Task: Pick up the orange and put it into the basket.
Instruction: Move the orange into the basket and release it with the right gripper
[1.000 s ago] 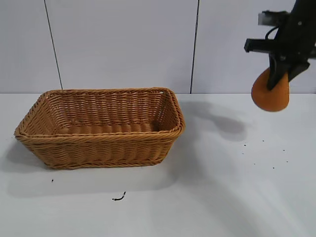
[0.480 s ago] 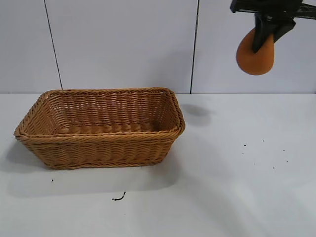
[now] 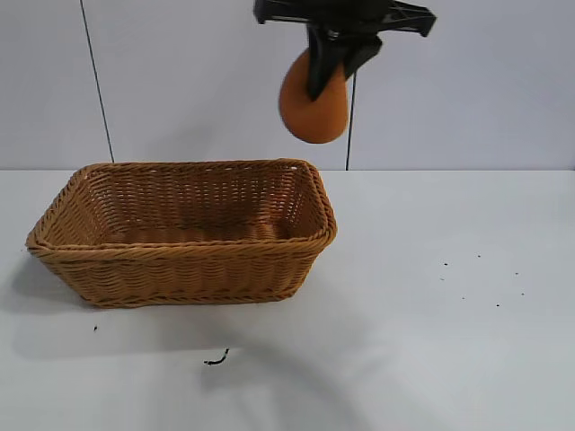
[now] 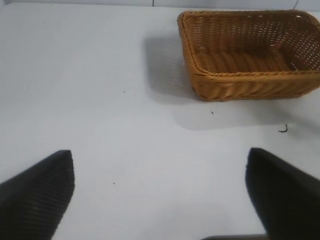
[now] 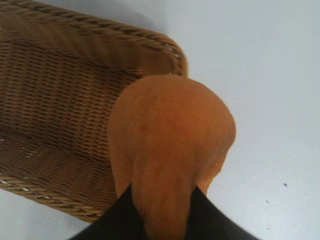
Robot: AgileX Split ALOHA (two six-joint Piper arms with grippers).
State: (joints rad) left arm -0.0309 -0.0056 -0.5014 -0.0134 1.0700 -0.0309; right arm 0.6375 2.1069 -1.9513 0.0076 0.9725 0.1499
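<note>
Hanging dull-orange teardrop orange (image 3: 314,106)

Backdrop: white table (image 3: 449,359), pale panelled wall (image 3: 225,81).
Dark vertical seams divide the wall; small dark specks (image 3: 216,360) dot the tabletop.

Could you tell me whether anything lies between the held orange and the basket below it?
No. In the exterior view only bare wall shows between the orange, held by the right gripper, and the basket rim.
</note>
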